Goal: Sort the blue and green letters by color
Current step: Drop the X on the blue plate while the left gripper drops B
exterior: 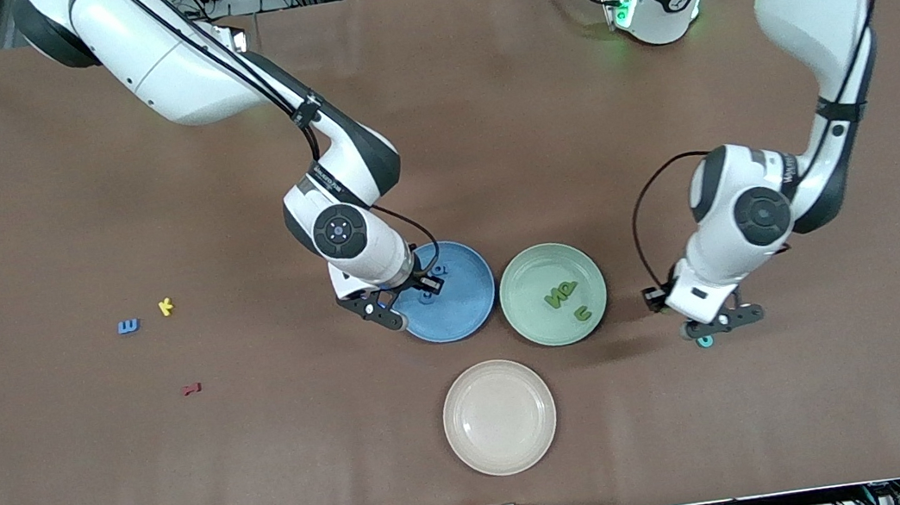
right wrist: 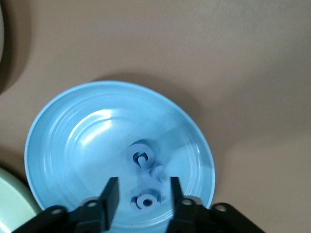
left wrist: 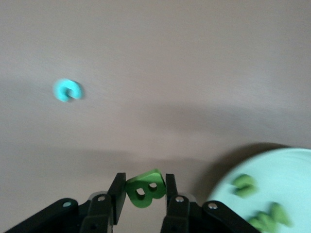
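Note:
My left gripper [exterior: 718,325] is shut on an olive green letter B [left wrist: 145,189], held just above the table beside the green plate [exterior: 524,276], toward the left arm's end. That plate [left wrist: 291,170] holds several green letters [exterior: 560,294]. My right gripper [exterior: 418,288] is open over the blue plate [exterior: 466,307]. Blue letters [right wrist: 143,155] lie in that plate [right wrist: 87,136], one of them [right wrist: 147,200] between the open jaws. One more blue letter [exterior: 128,326] lies on the table toward the right arm's end.
A teal C-shaped letter [exterior: 702,341] lies on the table by my left gripper and shows in the left wrist view [left wrist: 68,91]. A yellow K [exterior: 166,306] and a dark red letter [exterior: 191,389] lie near the loose blue letter. A pale pink plate [exterior: 504,454] stands nearest the front camera.

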`<state>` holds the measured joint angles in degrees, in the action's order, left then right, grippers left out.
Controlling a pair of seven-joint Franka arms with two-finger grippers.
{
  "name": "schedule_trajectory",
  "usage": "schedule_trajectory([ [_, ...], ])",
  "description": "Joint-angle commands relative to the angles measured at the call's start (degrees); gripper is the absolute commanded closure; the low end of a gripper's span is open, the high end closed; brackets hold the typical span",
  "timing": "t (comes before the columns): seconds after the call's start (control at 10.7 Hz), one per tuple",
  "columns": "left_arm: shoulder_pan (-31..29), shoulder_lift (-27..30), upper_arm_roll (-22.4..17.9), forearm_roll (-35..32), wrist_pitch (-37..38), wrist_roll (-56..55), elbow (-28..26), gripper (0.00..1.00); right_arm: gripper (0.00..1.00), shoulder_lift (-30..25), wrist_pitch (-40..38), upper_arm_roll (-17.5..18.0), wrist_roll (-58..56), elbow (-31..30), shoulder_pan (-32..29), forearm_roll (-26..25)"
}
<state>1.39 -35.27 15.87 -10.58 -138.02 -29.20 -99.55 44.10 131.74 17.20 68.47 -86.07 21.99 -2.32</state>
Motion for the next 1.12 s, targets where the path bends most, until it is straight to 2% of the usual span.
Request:
schedule_trajectory([
  [0.0,7.8,1.0,-2.5,5.0,1.3,-6.8,1.0,0.95,0.0,0.6,-0.3,-1.1,0.1,1.8,0.1,-2.2],
  [0.19,14.7,0.5,-5.6,7.2,1.3,-11.7,2.0,0.95,0.0,0.3,-0.7,-1.2,-3.1,2.0,-2.0,-3.7],
  [0.37,18.6,-0.8,-6.9,7.6,1.3,-16.7,3.2,0.94,0.0,0.0,-0.9,-1.2,-12.3,2.2,-6.5,-3.6],
  [0.47,19.3,-1.2,-6.9,7.5,1.3,-18.0,3.3,0.7,0.0,0.0,-1.0,-1.2,-16.9,2.1,-9.0,-3.5],
  [0.56,19.5,-1.1,-7.0,6.8,1.3,-16.9,3.3,0.01,0.0,0.0,-1.4,-1.3,-21.8,2.0,-11.1,-3.6],
  [0.84,16.9,-0.5,-6.9,4.4,1.3,-14.3,3.0,0.0,0.0,-0.4,-4.0,-1.4,-33.7,1.3,-17.1,-5.8],
  [1.03,13.5,-0.1,-6.6,3.4,1.3,-9.1,2.7,0.0,0.0,-0.9,-4.7,-1.3,-40.4,-0.8,-22.1,-12.1],
])
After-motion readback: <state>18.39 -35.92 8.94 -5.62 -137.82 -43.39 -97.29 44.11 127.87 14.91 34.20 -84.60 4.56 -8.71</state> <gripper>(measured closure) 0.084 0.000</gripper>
